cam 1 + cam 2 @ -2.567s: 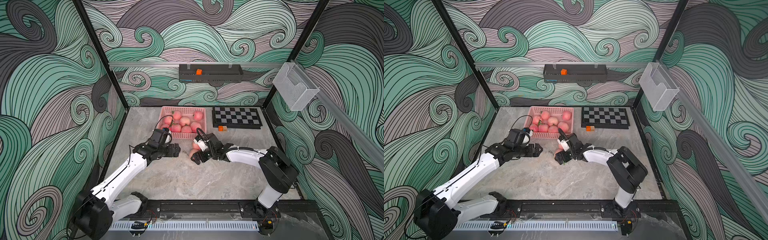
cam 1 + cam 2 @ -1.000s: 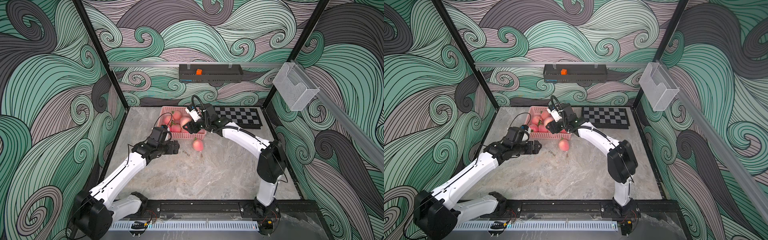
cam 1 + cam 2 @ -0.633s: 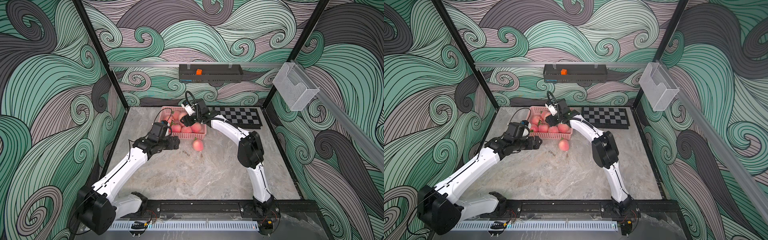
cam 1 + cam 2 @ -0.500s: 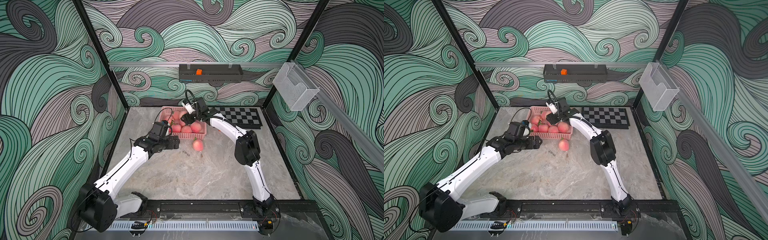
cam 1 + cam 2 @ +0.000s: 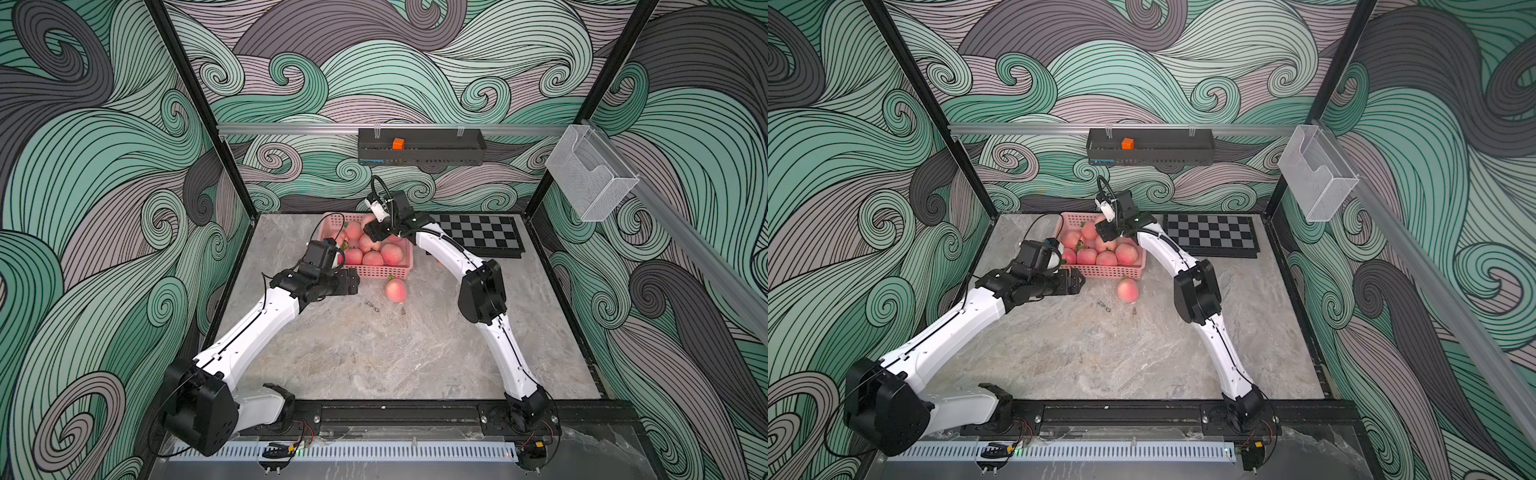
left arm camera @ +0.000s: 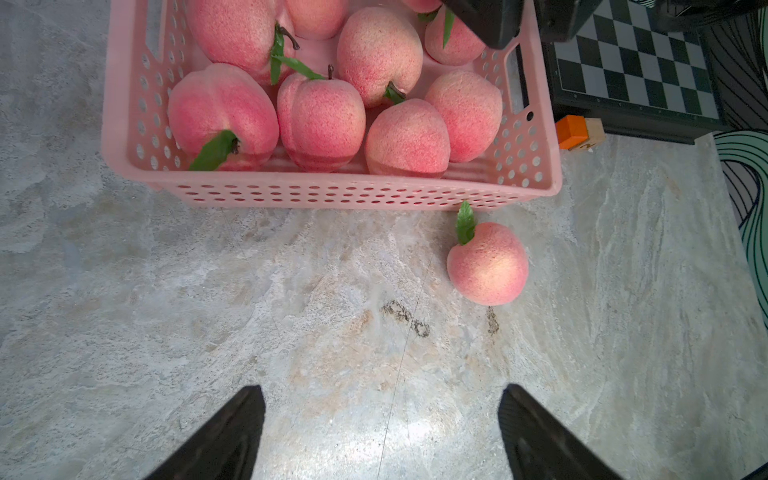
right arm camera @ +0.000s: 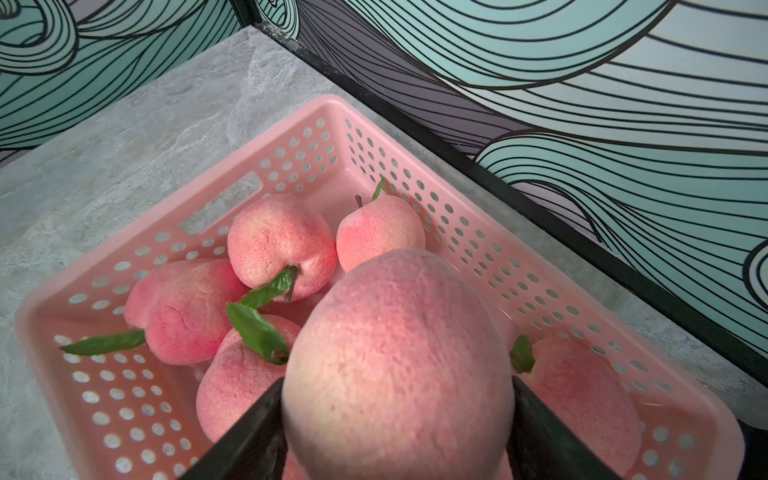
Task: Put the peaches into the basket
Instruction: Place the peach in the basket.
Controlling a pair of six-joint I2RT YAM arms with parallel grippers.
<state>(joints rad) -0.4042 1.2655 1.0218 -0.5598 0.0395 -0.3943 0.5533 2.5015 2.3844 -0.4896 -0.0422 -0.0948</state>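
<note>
Blushing pink over cream, 1 fuzzy peach fills the right gripper.

Both top views look steeply down from above the table's front edge toward the back. Both wrist views share the basket, the right seemingly closer.

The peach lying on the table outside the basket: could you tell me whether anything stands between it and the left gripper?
Nothing visible does. Only table surface lies between the open left gripper and that peach, which rests just outside the near wall of the basket.
</note>
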